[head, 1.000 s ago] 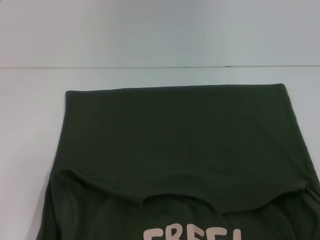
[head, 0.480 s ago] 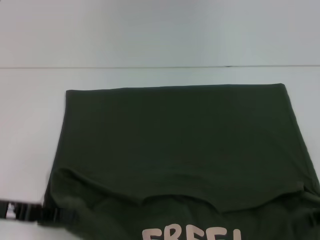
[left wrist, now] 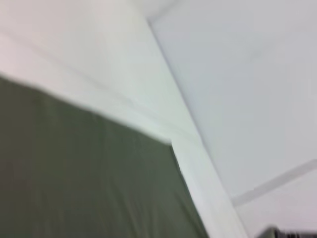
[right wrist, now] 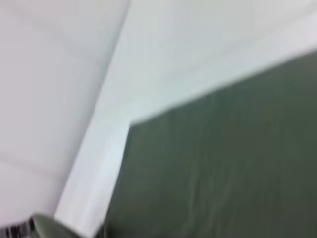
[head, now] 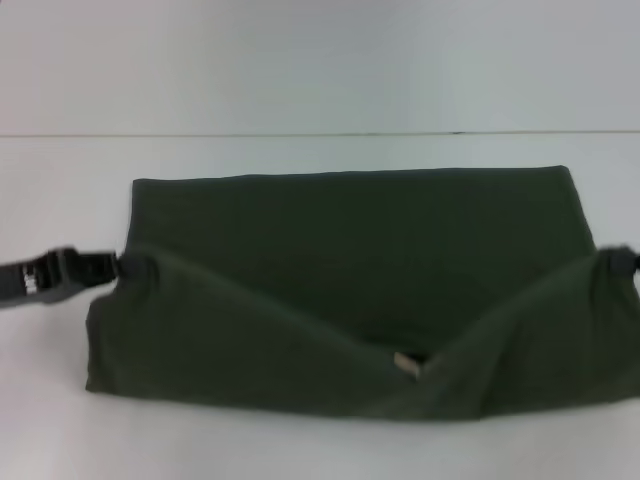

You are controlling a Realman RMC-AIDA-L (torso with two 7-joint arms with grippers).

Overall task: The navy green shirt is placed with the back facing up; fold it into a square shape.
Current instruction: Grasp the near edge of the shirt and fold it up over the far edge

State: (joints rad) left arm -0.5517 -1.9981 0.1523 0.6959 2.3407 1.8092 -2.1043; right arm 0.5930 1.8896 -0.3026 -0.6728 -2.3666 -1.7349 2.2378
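The navy green shirt (head: pixel 340 290) is spread on the white worktop (head: pixel 300 80), its near part lifted at both side edges. The left pincer (head: pixel 125 267) and right pincer (head: pixel 622 260) are clamped on those edges.

Navy green shirt (head: pixel 340 250): soft matt cloth, dark olive, no sheen, smooth across flat far panel, loosely creased along raised near fold. Small pale tag-like patch (head: pixel 407 364) at dip of near fold, material unclear. Table (head: pixel 300 80) around shirt: smooth matt white surface, faint thin seam line beyond shirt. Left gripper (head: pixel 118 267) at shirt's left edge: black hard-looking casing, dull finish, white marking. Right gripper (head: pixel 622 260) at shirt's right edge: dark, finish hard to tell.
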